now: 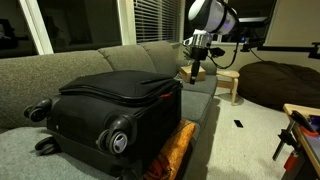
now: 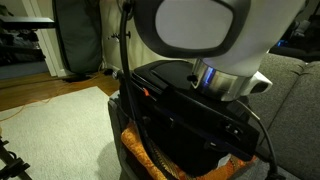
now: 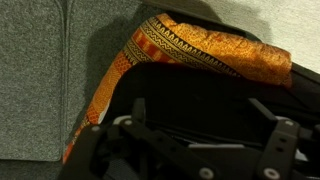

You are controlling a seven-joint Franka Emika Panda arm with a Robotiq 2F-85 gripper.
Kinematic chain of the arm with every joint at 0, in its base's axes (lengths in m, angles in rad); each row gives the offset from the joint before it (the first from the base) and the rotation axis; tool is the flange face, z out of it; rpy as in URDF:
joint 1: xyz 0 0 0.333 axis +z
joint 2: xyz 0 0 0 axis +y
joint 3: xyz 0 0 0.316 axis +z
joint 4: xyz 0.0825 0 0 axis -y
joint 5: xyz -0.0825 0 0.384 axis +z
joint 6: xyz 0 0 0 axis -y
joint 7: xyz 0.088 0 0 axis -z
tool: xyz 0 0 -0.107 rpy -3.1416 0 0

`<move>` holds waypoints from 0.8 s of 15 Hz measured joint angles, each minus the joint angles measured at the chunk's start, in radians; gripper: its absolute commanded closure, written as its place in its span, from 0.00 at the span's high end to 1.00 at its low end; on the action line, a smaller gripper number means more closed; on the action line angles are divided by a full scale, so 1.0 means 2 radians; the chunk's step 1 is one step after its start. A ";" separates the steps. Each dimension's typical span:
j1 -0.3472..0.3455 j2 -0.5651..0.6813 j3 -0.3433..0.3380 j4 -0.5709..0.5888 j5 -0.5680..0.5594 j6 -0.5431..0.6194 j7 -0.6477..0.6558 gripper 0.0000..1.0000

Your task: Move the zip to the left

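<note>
A black suitcase [image 1: 110,105] lies on a grey couch [image 1: 60,65] in both exterior views; in one it sits partly behind the arm [image 2: 180,100]. Its zip runs along the lid edge, and a small red tag [image 1: 165,83] shows on it, also seen in an exterior view [image 2: 146,92]. The zip pull itself is too dark to make out. My gripper [image 1: 197,68] hangs just above the suitcase's end nearest the arm. In the wrist view the gripper [image 3: 200,112] is open over the black suitcase top [image 3: 200,85], holding nothing.
An orange patterned cushion [image 3: 200,45] lies wedged under the suitcase, also visible in both exterior views [image 1: 175,150] [image 2: 135,150]. A small wooden stool [image 1: 230,82] stands beyond the couch. The suitcase wheels [image 1: 118,140] face the front. A carpeted floor [image 2: 60,120] lies beside the couch.
</note>
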 measured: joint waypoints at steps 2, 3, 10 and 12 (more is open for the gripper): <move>-0.004 0.001 0.002 0.000 0.000 0.000 -0.004 1.00; -0.005 0.002 0.002 0.000 0.000 0.000 -0.006 1.00; -0.005 0.003 0.010 -0.013 0.009 0.001 -0.030 1.00; -0.005 0.003 0.013 -0.020 0.015 0.002 -0.036 1.00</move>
